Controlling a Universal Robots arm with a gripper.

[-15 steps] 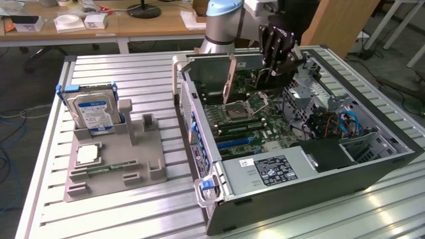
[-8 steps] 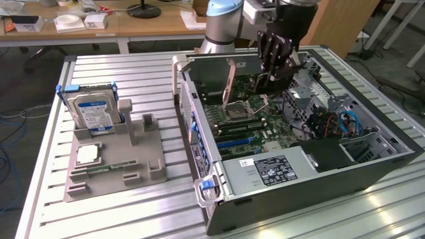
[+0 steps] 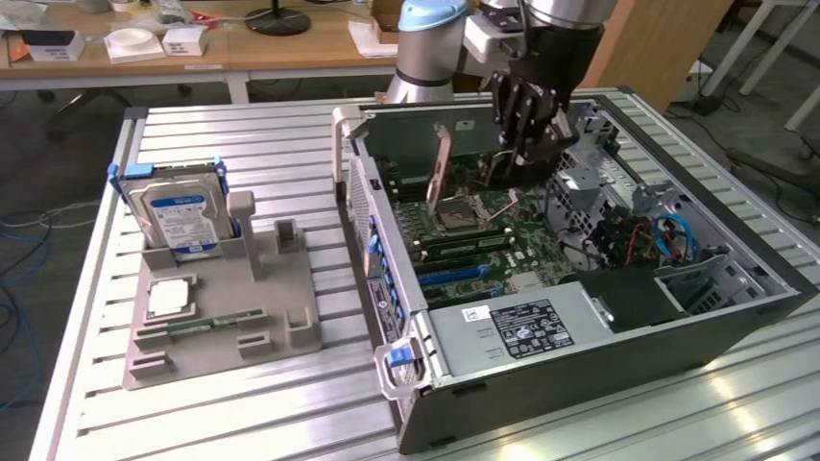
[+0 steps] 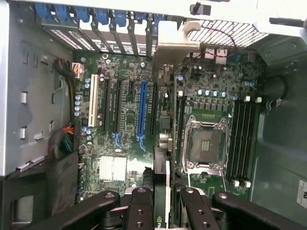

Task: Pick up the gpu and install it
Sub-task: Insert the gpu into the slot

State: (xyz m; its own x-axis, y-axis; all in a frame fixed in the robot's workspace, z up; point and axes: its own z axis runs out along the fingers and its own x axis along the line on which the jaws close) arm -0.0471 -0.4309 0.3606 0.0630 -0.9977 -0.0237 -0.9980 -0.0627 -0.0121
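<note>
I had the hand (image 4: 165,192) clamped on what looked like the gpu (image 4: 161,167), edge-on above the motherboard (image 4: 211,98), mid-install; seating it called for lining up with the blue slot (image 4: 142,108).

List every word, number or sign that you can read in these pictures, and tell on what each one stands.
No text can be read with certainty.
Hard drive, blue-white label: print too blurred.
Power supply, black label: print too small.
Sticker on the case wall: too blurred.
gpu: a small green mark, no legible letters.
</note>
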